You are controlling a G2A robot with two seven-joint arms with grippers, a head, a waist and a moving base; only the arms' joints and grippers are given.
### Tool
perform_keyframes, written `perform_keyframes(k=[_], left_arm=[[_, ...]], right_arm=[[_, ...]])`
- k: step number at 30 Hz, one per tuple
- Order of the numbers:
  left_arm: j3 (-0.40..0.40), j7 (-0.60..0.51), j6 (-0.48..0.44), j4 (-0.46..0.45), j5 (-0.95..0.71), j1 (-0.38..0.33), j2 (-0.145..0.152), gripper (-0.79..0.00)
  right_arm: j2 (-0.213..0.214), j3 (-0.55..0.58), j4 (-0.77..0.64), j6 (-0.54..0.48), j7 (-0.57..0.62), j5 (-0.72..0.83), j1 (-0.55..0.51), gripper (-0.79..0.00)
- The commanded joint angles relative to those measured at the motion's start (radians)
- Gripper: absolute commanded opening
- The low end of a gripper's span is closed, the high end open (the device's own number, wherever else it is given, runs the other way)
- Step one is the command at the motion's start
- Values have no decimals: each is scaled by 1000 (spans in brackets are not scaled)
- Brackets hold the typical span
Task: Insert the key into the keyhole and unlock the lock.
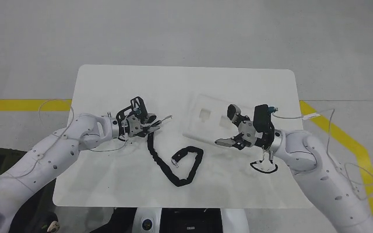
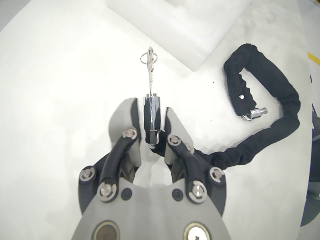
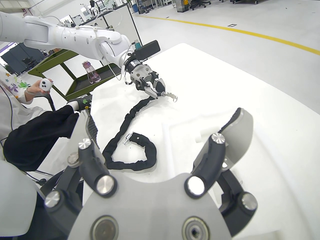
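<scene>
As the left pincer (image 2: pixel 150 106) opens around the lock (image 2: pixel 150 121), its key (image 2: pixel 150 68) protrudes

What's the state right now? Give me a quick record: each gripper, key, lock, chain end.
left gripper: opening around the lock body
right gripper: open, empty, over the foam block
key: blade seated in the lock body's end, head and ring sticking out
chain: black-sleeved, loops from the lock body across the table
pin end: lying on the table, out of the lock body and apart from it
status: lock looks released
</scene>
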Motion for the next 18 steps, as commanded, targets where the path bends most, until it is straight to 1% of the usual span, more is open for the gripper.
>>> perform_keyframes(k=[1,3,6,10,13,18], left_arm=[[-15,29,-14,7,7,6,-1,0],[-31,70,-32,17,16,12,-2,0],[-65,159,-58,39,37,20,0,0],[-120,332,-117,71,84,29,5,0],[-159,423,-125,105,142,32,9,0],[-216,524,-141,148,195,31,11,0]], right_arm=[[-1,4,5,1,-2,-8,0,0],[-2,10,14,5,-8,-18,-3,0],[-3,28,25,13,-28,-47,-5,0],[-1,74,36,48,-77,-130,-14,0],[1,117,41,76,-135,-191,-30,0],[5,209,54,158,-254,-298,-81,0]])
